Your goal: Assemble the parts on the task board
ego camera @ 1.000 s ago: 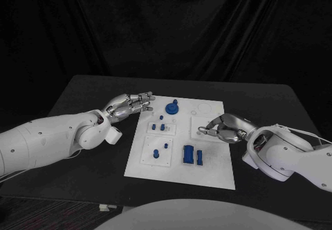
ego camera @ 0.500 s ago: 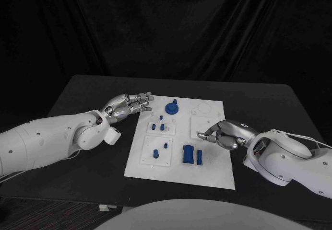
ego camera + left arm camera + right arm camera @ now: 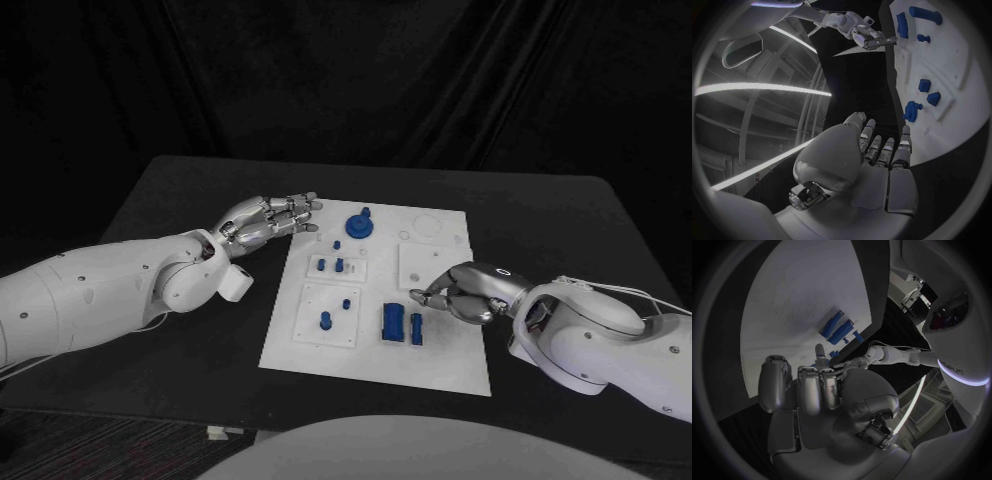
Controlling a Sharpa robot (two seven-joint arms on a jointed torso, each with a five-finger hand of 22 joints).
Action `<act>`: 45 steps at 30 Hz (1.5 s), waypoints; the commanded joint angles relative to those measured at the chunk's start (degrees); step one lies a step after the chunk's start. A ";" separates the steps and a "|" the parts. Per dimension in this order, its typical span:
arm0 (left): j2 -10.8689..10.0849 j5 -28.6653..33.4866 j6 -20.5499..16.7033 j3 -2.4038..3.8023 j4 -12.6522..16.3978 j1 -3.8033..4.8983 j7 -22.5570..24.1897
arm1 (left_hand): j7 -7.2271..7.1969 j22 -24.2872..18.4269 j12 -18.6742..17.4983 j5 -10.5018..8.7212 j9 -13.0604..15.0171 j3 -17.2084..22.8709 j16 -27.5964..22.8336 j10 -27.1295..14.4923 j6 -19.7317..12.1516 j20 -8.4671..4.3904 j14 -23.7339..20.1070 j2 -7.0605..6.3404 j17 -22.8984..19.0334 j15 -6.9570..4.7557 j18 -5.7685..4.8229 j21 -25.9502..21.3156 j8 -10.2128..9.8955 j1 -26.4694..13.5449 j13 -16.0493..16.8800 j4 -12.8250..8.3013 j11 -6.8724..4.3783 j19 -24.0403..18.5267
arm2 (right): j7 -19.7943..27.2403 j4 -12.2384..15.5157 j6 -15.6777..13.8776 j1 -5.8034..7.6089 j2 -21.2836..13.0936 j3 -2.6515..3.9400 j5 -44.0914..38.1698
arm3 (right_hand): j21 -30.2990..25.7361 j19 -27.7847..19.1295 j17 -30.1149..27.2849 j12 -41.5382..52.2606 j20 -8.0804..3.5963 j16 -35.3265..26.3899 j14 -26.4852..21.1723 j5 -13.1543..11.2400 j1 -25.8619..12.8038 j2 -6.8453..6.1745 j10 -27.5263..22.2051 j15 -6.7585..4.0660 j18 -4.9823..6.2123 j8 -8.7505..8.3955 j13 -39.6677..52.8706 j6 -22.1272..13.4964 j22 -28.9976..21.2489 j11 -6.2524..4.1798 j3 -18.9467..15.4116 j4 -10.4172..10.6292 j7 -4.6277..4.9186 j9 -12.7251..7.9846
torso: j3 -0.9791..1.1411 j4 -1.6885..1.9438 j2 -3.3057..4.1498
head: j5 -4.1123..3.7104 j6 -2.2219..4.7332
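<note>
The white task board (image 3: 433, 345) lies mid-table. On it are a round blue part (image 3: 359, 224) at the far end, small blue pegs (image 3: 330, 265) in the middle, and two flat-lying blue blocks (image 3: 392, 322) near its front. My right hand (image 3: 459, 290) hovers over the board's right side, just right of the blocks, with its fingers curled in and nothing seen in them. In the right wrist view that hand (image 3: 817, 390) points toward the blocks (image 3: 834, 327). My left hand (image 3: 267, 220) hangs at the board's far left edge, fingers loosely bent and empty; in its wrist view (image 3: 873, 165) they lie side by side.
The black table (image 3: 188, 200) runs wide on both sides of the board. A dark curtain closes off the back. Raised white tiles (image 3: 427, 262) on the board stand beside the right hand.
My right hand has slid along the board's right side toward the robot and now sits beside the blue blocks. The left hand and the parts have not moved.
</note>
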 commanded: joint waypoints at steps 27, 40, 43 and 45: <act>0.13 0.40 0.69 0.06 -0.15 -0.18 0.95 | 0.09 -0.16 0.20 0.38 0.04 0.53 0.36 0.08 0.20 -0.20 0.24 0.17 0.05 -0.26 -0.49 0.16 0.35 -0.20 0.07 0.03 0.50 0.37 | -2.12 -0.55 2.19 -2.33 1.56 0.01 -0.91 | -0.63 0.19 11.20 -0.14 -0.47 0.03 5.07 0.68 -1.91 -0.18 5.97 -0.51 -0.51 -1.29 15.07 0.23 11.05 -1.06 1.35 0.02 -0.45 -1.35 | 0.01 0.07 -0.09 | -0.04 -0.01; 0.07 0.40 0.80 0.06 -0.28 -0.34 1.00 | 0.14 -0.23 0.23 0.40 0.04 0.69 0.35 0.11 0.21 -0.20 0.22 0.21 0.04 -0.27 -0.50 0.15 0.36 -0.22 0.08 0.00 0.56 0.35 | -6.29 -0.77 -0.32 -2.49 1.44 0.02 -5.33 | -4.53 -1.56 7.62 -0.95 -0.43 -1.66 4.30 -0.19 -2.65 -0.51 5.39 -0.43 0.28 -3.96 14.13 -16.90 9.97 -1.20 2.40 -0.03 -0.45 -7.69 | 0.03 -0.02 -0.09 | 0.00 -0.01; 0.05 0.40 0.80 0.06 -0.28 -0.39 1.05 | 0.14 -0.23 0.23 0.40 0.04 0.69 0.35 0.11 0.21 -0.20 0.22 0.21 0.04 -0.27 -0.50 0.15 0.36 -0.22 0.08 0.00 0.56 0.35 | -5.81 -0.73 -2.08 -2.49 1.22 0.02 -6.05 | -4.59 -1.57 7.56 -0.94 -0.44 -1.69 4.29 -0.40 -2.74 -0.55 5.40 -0.46 0.28 -4.01 14.13 -18.22 9.96 -1.23 2.39 -0.02 -0.50 -8.07 | 0.02 0.02 -0.11 | 0.02 -0.01; 0.02 0.40 0.77 0.06 -0.27 -0.43 1.09 | 0.14 -0.23 0.23 0.40 0.04 0.69 0.35 0.11 0.21 -0.20 0.22 0.21 0.04 -0.27 -0.50 0.15 0.36 -0.22 0.08 0.00 0.56 0.35 | -5.08 -0.64 -3.56 -2.50 1.00 0.02 -6.36 | -4.53 -1.54 7.64 -0.92 -0.45 -1.66 4.31 -0.52 -2.79 -0.55 5.41 -0.49 0.27 -4.01 14.15 -18.61 9.98 -1.29 2.38 -0.01 -0.62 -8.20 | 0.02 0.05 -0.10 | 0.03 -0.01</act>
